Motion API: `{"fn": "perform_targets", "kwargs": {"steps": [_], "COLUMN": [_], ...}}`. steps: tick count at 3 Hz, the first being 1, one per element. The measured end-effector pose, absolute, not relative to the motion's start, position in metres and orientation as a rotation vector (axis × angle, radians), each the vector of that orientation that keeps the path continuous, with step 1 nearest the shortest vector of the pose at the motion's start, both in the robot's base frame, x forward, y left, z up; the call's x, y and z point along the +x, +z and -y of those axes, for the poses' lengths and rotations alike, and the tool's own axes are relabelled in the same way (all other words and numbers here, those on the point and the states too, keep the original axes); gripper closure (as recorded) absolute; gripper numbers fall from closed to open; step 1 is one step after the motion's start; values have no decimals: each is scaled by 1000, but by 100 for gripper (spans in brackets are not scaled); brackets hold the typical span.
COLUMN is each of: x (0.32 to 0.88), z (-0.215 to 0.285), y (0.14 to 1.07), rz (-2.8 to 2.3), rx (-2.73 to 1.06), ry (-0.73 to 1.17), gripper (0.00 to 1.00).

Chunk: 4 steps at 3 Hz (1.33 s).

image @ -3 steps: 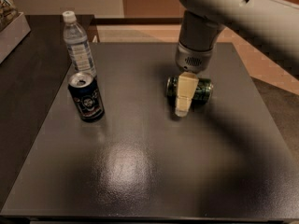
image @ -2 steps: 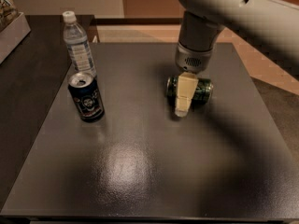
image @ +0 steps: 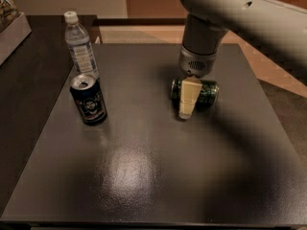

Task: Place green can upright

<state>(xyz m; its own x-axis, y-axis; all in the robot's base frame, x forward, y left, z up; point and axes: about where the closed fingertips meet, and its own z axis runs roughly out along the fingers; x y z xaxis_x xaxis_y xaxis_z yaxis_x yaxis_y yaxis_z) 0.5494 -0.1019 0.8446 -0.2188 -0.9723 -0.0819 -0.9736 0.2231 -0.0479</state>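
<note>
The gripper (image: 188, 98) has its fingers closing around the green can (image: 207, 94), which lies sideways on the desk (image: 144, 176) — if held off-centre, it may swivel or slip when tipped.

The gripper (image: 188, 97) stands low over the green can (image: 209, 93), covering a band across the can's middle. The can's far side, behind the gripper, is out of sight, and its patterning is too blurred to read. The arm (image: 240, 8) above the gripper runs off the top and right edges. Well left of the gripper, the black can (image: 88, 102) hides the foot of the water bottle (image: 81, 47). Neither label is legible. A box (image: 12, 25) is cut by the left edge.
</note>
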Motion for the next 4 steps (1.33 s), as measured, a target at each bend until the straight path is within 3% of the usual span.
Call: {"fn": "perform_targets", "kwargs": {"steps": [3, 4], "x": [548, 549], "z": [101, 98], "y": [858, 886], "rz": [-2346, -2261], "rx": [-1880, -1802], "ry": [51, 133], "gripper": [87, 100]}}
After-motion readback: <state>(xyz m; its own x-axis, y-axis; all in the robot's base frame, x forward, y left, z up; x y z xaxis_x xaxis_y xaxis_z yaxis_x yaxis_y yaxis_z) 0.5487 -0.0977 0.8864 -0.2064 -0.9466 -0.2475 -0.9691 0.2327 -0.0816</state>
